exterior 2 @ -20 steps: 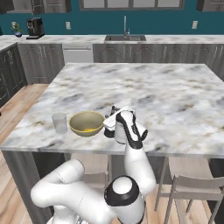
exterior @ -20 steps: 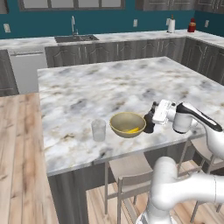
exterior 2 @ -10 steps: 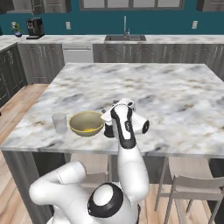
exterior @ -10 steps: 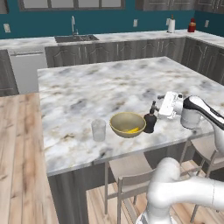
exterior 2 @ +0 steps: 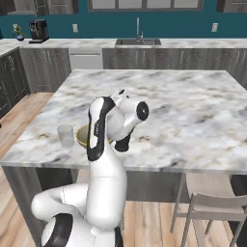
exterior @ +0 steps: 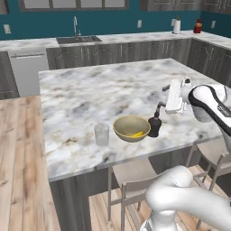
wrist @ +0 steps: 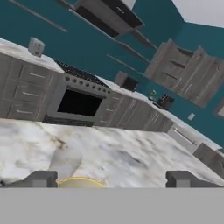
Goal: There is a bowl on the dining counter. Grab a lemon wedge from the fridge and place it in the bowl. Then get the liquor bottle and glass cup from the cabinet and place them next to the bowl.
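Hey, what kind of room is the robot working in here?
A home kitchen, rendered rather than real. A marble island counter with stools tucked under it, a sink on the back counter, and an oven set into grey cabinets all point to that.

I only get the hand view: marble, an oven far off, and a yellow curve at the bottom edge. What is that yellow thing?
Observer: It is the rim of a bowl standing on the counter, near its front edge.
Operator: Is anything in it?
Observer: A yellow lemon wedge lies inside.
Operator: And around it?
Observer: A dark liquor bottle stands upright close on one side, with a glass cup on the opposite side.
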